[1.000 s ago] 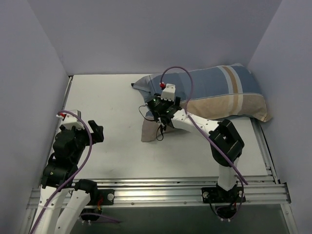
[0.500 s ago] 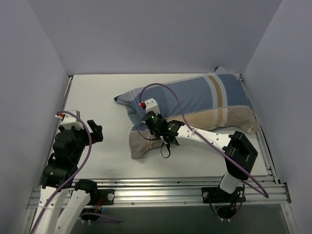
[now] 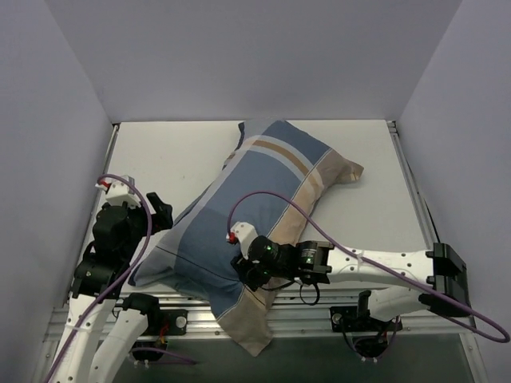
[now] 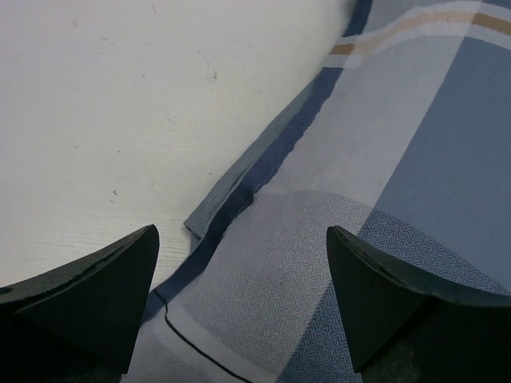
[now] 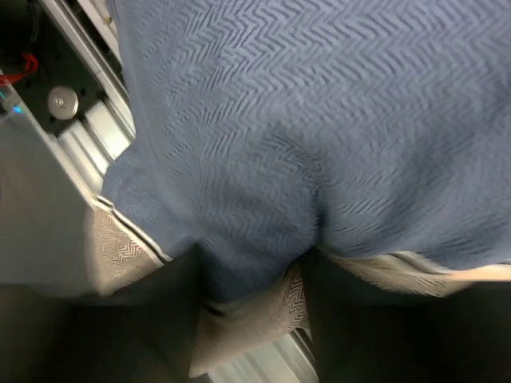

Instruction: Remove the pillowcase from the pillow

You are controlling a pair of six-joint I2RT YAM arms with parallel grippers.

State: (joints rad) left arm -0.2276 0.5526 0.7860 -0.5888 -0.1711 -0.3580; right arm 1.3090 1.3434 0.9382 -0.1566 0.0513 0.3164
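Observation:
The pillowcase, blue with tan blocks and white stripes, covers the pillow and lies diagonally from the far middle of the table to the near edge, a corner hanging over the rail. The white pillow is hidden inside it. My right gripper is partly open around a fold of the pillowcase near its front end. My left gripper is open and empty at the cloth's left edge; in its wrist view the dark blue hem lies between the spread fingers.
Metal rail runs along the near table edge, also seen in the right wrist view. Grey walls enclose the table on three sides. Bare white tabletop lies left of the pillowcase and at the far right.
My right gripper has dragged the pillowcase with the pillow from the far right toward the near edge, turning it diagonal. The left arm has shifted slightly toward the cloth.

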